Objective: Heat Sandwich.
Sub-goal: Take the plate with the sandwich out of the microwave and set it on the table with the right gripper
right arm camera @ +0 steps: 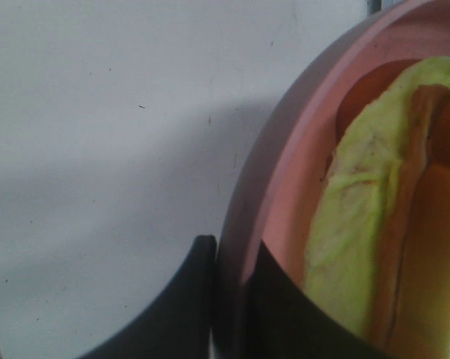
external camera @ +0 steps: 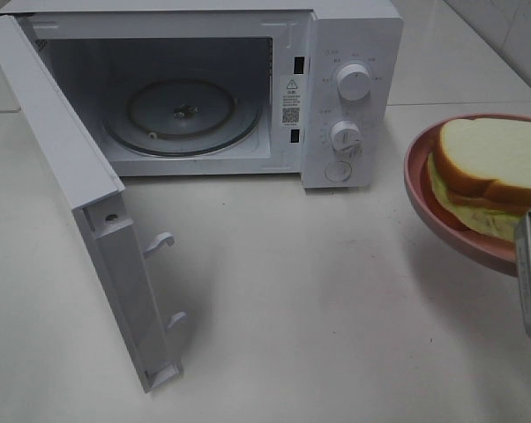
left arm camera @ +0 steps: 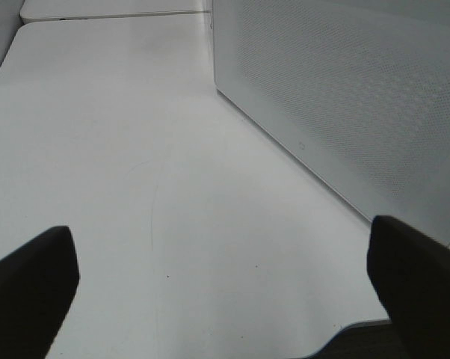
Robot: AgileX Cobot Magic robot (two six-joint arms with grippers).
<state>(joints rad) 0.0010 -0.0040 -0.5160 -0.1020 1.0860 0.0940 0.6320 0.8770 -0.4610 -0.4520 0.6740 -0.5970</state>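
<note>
Between the right pincer's [right arm camera: 229,299] dark fingers, the round pink plate's [right arm camera: 285,187] smooth rim is sitting clamped; the sandwich [external camera: 495,172], thick soft white bread with tan crust and yellow-green filling, is lying on it; beyond, the boxy white microwave [external camera: 349,97] is standing with door [external camera: 89,220] swung wide; the left pincer [left arm camera: 225,292] is hanging open over the pale surface [external camera: 318,300].

Open left gripper [left arm camera: 225,288] above a white table [left arm camera: 135,187]

Its two dark fingers [left arm camera: 31,292] sit wide apart in the lower corners of the frame. A white dotted microwave door [left arm camera: 344,105] fills the upper right, its bottom edge running diagonally across the table.
</note>
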